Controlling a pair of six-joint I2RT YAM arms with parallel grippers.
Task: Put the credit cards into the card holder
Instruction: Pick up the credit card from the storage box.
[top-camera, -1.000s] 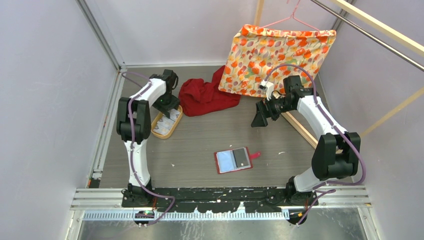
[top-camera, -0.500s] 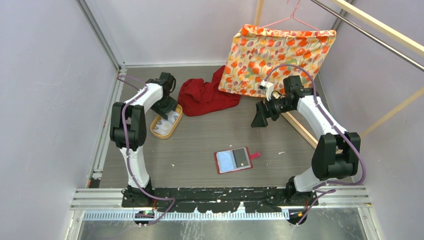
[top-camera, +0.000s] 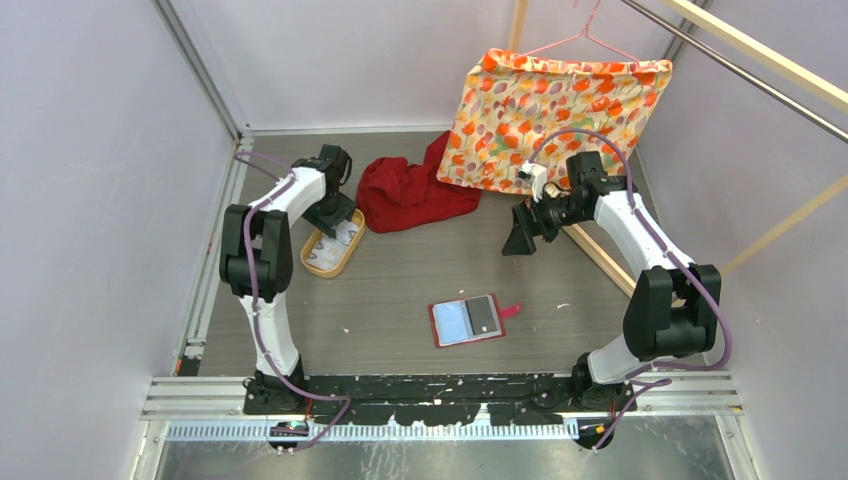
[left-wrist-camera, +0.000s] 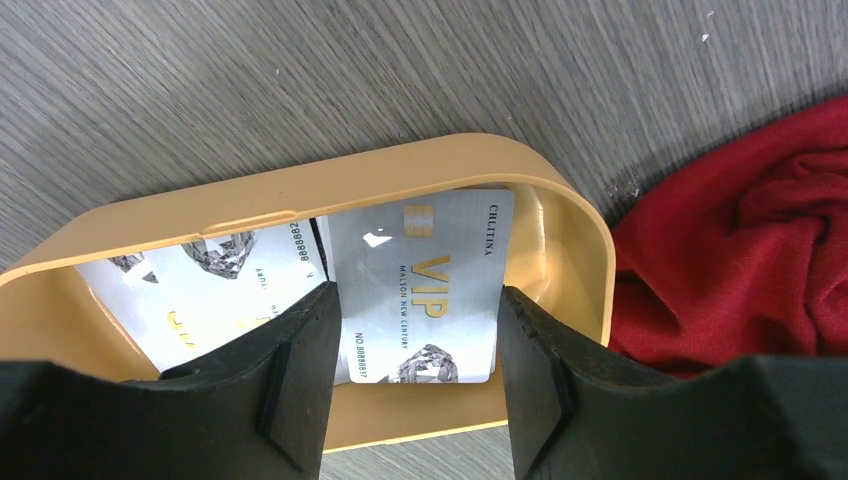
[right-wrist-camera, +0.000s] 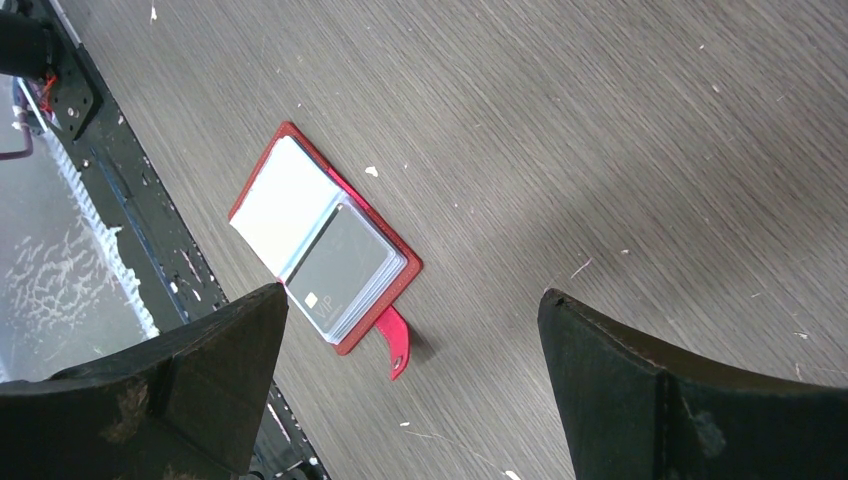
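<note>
**Left tool astride the VIP card in the tray: settle the pinch before lifting**

My left tool (left-wrist-camera: 420, 300) hangs over the tan tray (left-wrist-camera: 400, 160) at the far left of the surface. Its jaws are half parted and straddle the whitish VIP card (left-wrist-camera: 420, 235). I cannot tell whether the pads touch the card's long edges or hover just above them. A second pale card (left-wrist-camera: 215, 290) lies beside it in the tray, with their edges close together.

The card holder (top-camera: 467, 320) lies open near the middle front of the surface, well away from the tray. A dark card (right-wrist-camera: 345, 270) already shows in its right pocket. My right tool (right-wrist-camera: 412, 295) is spread wide and empty above the surface, behind the holder and slightly to its right.

As I judge it, the step is picking up this one card. I would keep the tool centred on it and clear of the tray rim. I'd close gently on the two long edges so the neighbouring card isn't caught, then lift straight up before crossing to the holder. The red cloth (left-wrist-camera: 740, 230) sits just beside the tray, so I'd avoid swinging that way.
</note>
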